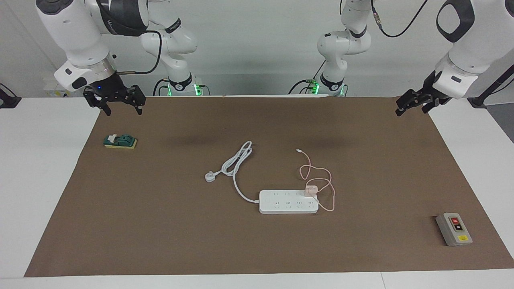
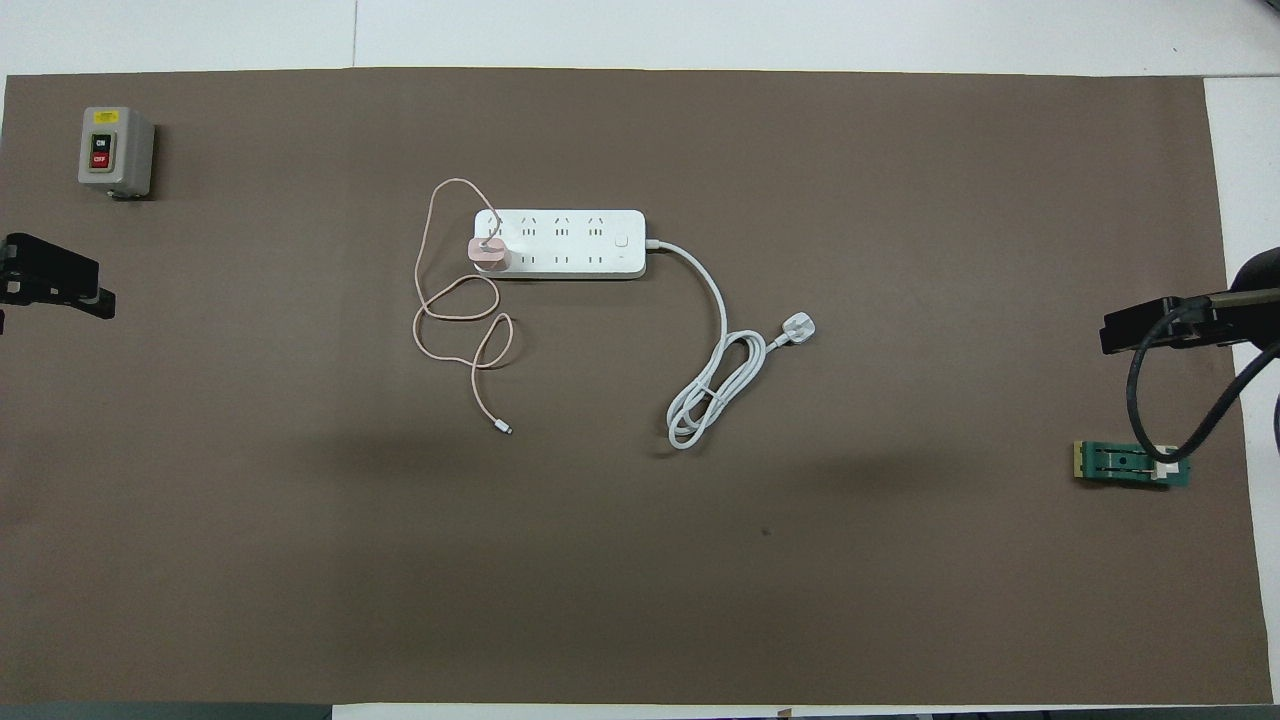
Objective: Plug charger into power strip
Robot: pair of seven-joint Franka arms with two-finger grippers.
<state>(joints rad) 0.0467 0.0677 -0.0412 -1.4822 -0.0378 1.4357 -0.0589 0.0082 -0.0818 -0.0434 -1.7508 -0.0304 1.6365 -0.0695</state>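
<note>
The white power strip (image 1: 287, 202) (image 2: 570, 245) lies flat in the middle of the brown mat. The pale-pink charger (image 1: 311, 190) (image 2: 488, 252) sits on the strip's end socket, at the end toward the left arm. Its thin pink cable (image 1: 317, 172) (image 2: 450, 310) loops over the mat nearer to the robots. My left gripper (image 1: 409, 109) (image 2: 95, 290) hangs open and empty over the mat's edge at its own end of the table. My right gripper (image 1: 123, 109) (image 2: 1115, 335) hangs open and empty over the mat's edge at its end.
The strip's thick white cord coils to a white three-pin plug (image 1: 210, 176) (image 2: 799, 326) lying loose on the mat. A grey box with red and black buttons (image 1: 453, 229) (image 2: 113, 150) stands toward the left arm's end. A small green part (image 1: 119, 141) (image 2: 1130, 463) lies below the right gripper.
</note>
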